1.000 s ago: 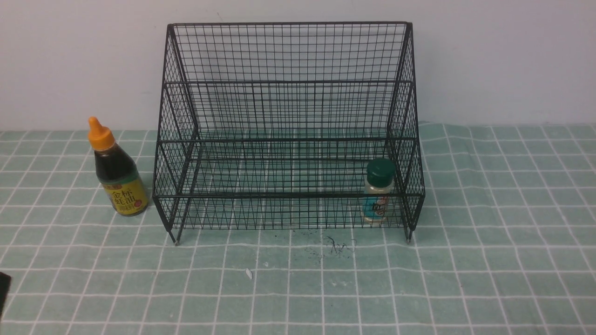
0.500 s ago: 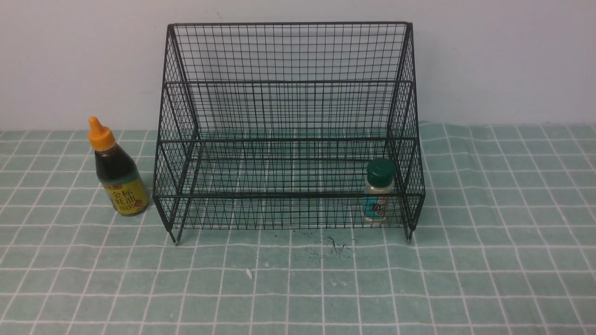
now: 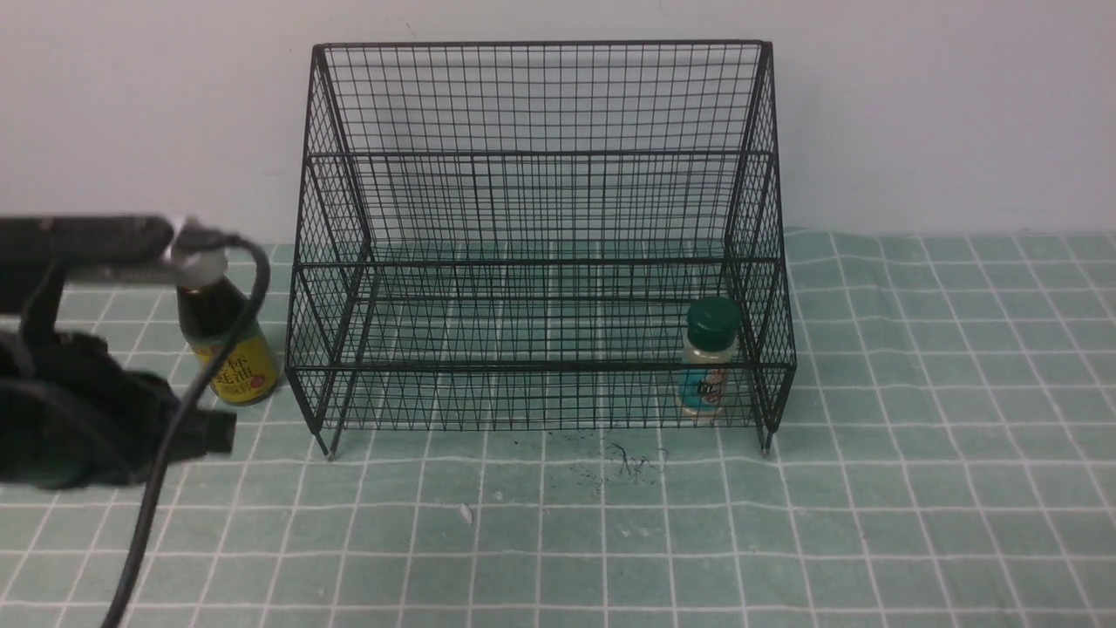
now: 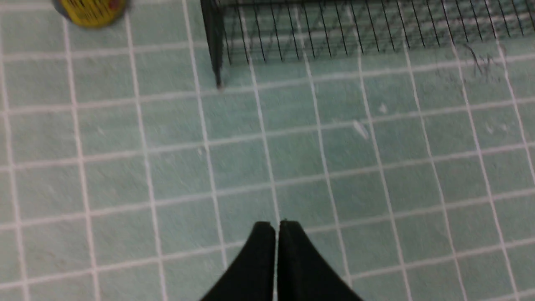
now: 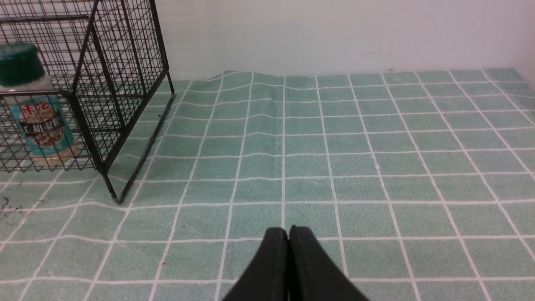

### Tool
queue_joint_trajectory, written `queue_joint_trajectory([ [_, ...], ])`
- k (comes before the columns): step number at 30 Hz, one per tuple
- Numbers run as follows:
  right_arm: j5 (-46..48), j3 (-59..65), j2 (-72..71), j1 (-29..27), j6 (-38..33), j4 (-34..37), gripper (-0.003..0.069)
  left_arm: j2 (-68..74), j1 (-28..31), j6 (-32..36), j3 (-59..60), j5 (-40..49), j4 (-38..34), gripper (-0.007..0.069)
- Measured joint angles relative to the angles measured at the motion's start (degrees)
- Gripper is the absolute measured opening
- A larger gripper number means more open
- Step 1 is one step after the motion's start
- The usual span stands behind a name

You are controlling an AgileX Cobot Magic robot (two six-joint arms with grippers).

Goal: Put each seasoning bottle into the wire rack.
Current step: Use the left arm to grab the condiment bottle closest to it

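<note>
Dark-sauce bottle (image 3: pixel 228 353) on the desk (image 3: pixel 872 488) at frame left, just beside the wire rack (image 3: pixel 540 155), shaker jar (image 3: pixel 708 366) inside the rack's lower right corner, left hand (image 4: pixel 276 228) and right hand (image 5: pixel 288 230) clenched, empty

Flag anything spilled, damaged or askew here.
Minor only: dark specks and a scribble-like mark stain the cloth just in front of the wire rack, with a small white scrap nearer the camera. The dark-sauce bottle and shaker jar stand upright.
</note>
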Motion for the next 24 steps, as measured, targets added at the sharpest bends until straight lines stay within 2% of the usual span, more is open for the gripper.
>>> queue_joint_trajectory([
  [7, 0.0, 0.04, 0.0, 0.0, 0.0, 0.0, -0.0012, 13.18, 10.18, -0.54, -19.99, 7.18, 0.86, -0.0002],
  [11, -0.02, 0.04, 0.0, 0.0, 0.0, 0.0, -0.0012, 17.56, 11.39, 0.41, -25.41, 7.16, 1.54, 0.0006],
  [16, -0.02, 0.04, 0.0, 0.0, 0.0, 0.0, -0.0012, 23.1, 11.34, 3.97, -28.07, 1.83, 1.78, 0.0104],
  [20, -0.02, 0.04, 0.0, 0.0, 0.0, 0.0, -0.0012, 27.07, 11.34, 4.76, -28.12, -4.67, 1.95, 0.0281],
  [21, -0.02, 0.04, 0.0, 0.0, 0.0, 0.0, -0.0012, 27.42, 11.34, 4.81, -28.12, -4.9, 1.95, 0.029],
  [22, -0.02, 0.04, 0.0, 0.0, 0.0, 0.0, -0.0012, 28.69, 11.34, 4.92, -28.12, -6.99, 1.63, 0.0367],
  [24, -0.02, 0.04, 0.0, 0.0, 0.0, 0.0, -0.0012, 30.27, 11.29, 4.98, -28.12, -9.08, 1.31, 0.0437],
])
